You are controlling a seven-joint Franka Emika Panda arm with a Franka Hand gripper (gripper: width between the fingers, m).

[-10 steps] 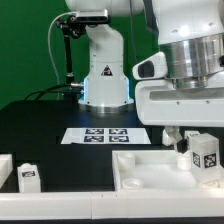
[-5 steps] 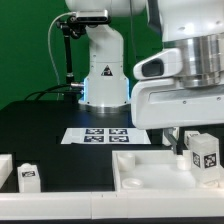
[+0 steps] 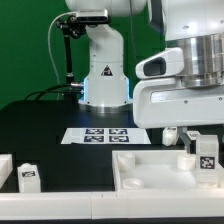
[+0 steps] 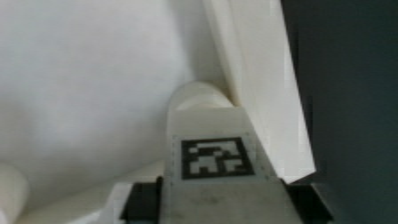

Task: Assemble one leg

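Compared with a second ago, the gripper point(image 3: 203, 152) is in the same place, over the white tray point(image 3: 150, 172) at the tabletop's point(image 3: 50, 125) near right corner. Its jaws are pinching the leg on both sides, with the tag facing the wrist camera point(image 4: 217, 158). Another peg point(image 3: 27, 177) is sitting near the front left edge, and the marker board point(image 3: 97, 134) is lying mid-tabletop.

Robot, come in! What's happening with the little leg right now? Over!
Gripper shut on the leg. Leg held over the white tray part, near its corner wall. Nothing seen in the way. Over.
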